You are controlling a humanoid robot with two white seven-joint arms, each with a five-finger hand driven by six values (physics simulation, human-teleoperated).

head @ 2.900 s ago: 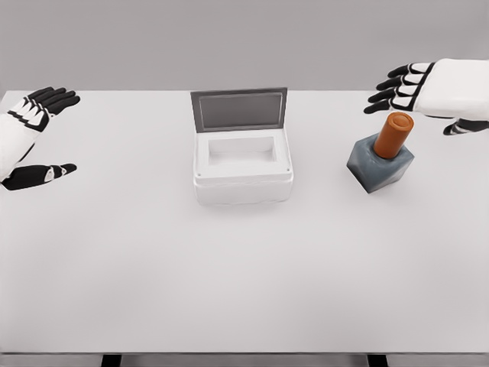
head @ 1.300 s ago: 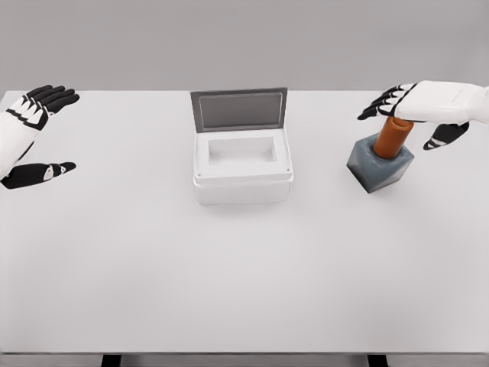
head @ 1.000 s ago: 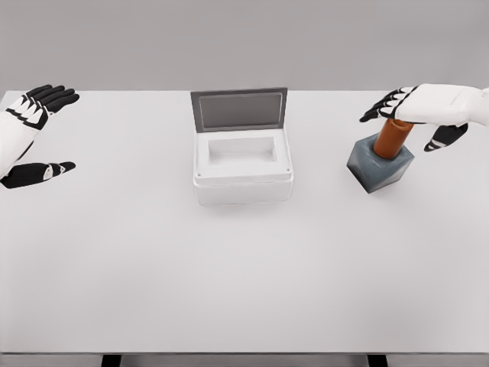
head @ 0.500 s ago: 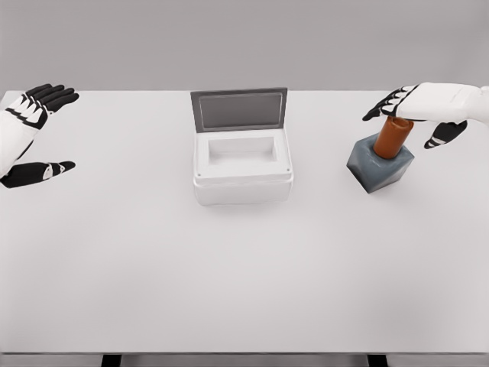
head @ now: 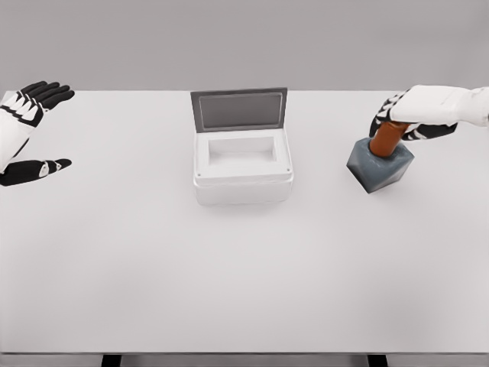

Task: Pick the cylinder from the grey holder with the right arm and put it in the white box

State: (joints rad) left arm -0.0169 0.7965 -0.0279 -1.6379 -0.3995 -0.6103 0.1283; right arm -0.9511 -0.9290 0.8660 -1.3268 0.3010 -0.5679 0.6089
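- The right hand (head: 412,113) reaches in from the right edge and sits over the top of the orange-brown cylinder (head: 384,140), its dark fingers (head: 386,111) curled down on the far side and the thumb wrapped across the near side, so the hand is clamped on the cylinder's upper end.
- The cylinder stands in the grey holder (head: 380,164), leaning a little to the right; only its lower shaft shows beneath the hand, and the top is hidden by the palm.
- The grey holder is a dark, blocky piece sitting on the desk (head: 244,275) towards the right side, turned so one corner points at the viewer.
- The white box (head: 242,177) sits near the middle of the desk, well apart from the holder and to its left. Its hollow shows nothing inside.
- The box's lid (head: 239,109) is grey on its inner face and stands upright at the back edge of the box, open.
- The left hand (head: 23,131) shows at the far left edge, above the desk's left end, fingers spread and thumb held away below them, gripping nothing. It is well away from the box.
- The desk surface is plain white, with a grey wall behind it.
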